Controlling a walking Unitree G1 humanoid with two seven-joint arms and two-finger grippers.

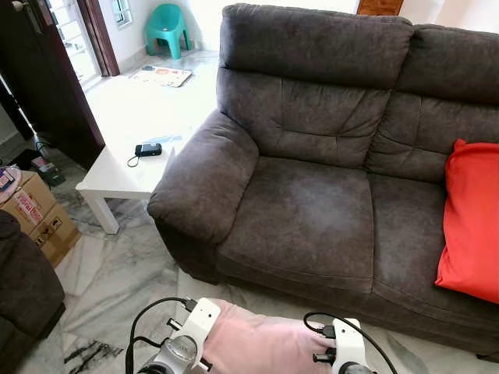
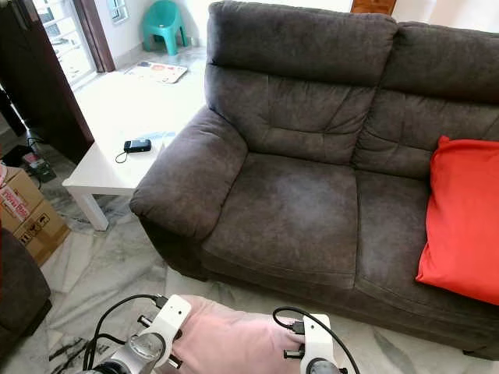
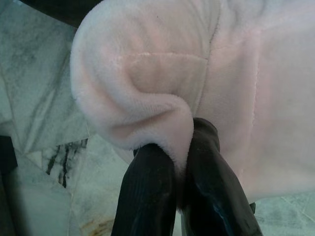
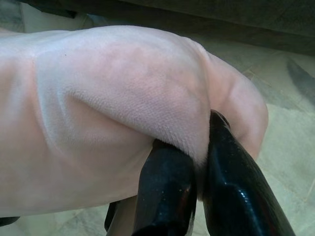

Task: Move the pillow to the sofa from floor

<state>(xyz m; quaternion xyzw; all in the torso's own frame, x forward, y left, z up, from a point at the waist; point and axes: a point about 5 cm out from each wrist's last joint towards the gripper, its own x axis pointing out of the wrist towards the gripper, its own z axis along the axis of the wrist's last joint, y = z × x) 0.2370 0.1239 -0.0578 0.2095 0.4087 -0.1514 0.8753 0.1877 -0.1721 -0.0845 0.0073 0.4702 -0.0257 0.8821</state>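
1. Head views: I hold the pale pink pillow (image 1: 261, 343) between my two arms, low in front of the dark grey sofa (image 1: 312, 202), above the marble floor (image 1: 117, 273). I judge the carry step is in hand; next I must raise the pillow over the sofa's front edge onto the bare seat.
2. Left wrist view: my left gripper (image 3: 183, 147) is pinched tight on a fold at the pillow's corner.
3. Right wrist view: my right gripper (image 4: 202, 157) is likewise clamped on the pillow's opposite corner (fabric bunched between the fingers).
4. Around the sofa: a red cushion (image 1: 472, 226) sits on its right seat, a white side table (image 1: 117, 179) stands beside its left armrest, cardboard boxes (image 1: 35, 214) beyond that. Nothing blocks the near seat.
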